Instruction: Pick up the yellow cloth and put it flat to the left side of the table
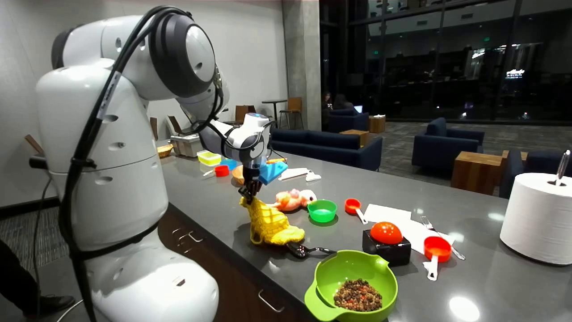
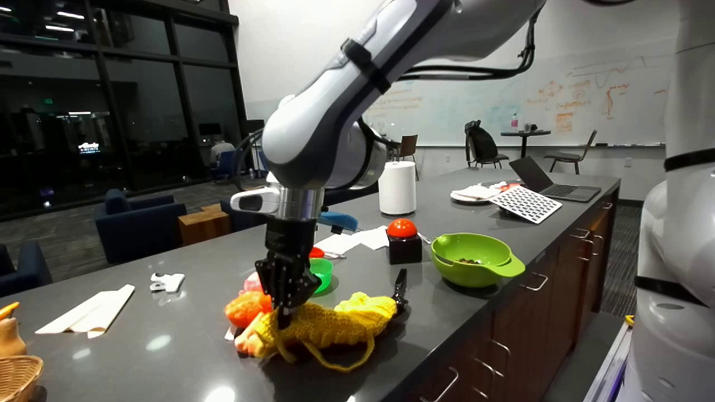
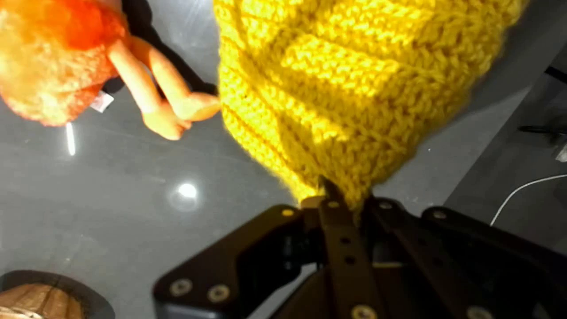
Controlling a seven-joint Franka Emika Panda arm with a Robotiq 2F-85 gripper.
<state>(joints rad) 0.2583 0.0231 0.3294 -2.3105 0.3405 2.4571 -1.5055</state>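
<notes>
Long dark-grey table (image 1: 344, 179), dark windows (image 1: 447, 67) beyond. Gripper (image 3: 347, 199) clamped on one corner of the yellow cloth (image 1: 268, 226); that corner appears raised, the far end bunched at the black utensil (image 1: 298, 251), apparently resting on the table. Grasp judged done. Remaining: full lift, carry to left side, spread flat.

A red-domed black box (image 1: 386, 248) stands near a lime-green bowl (image 1: 351, 265) holding small brown bits (image 1: 358, 295).
</notes>
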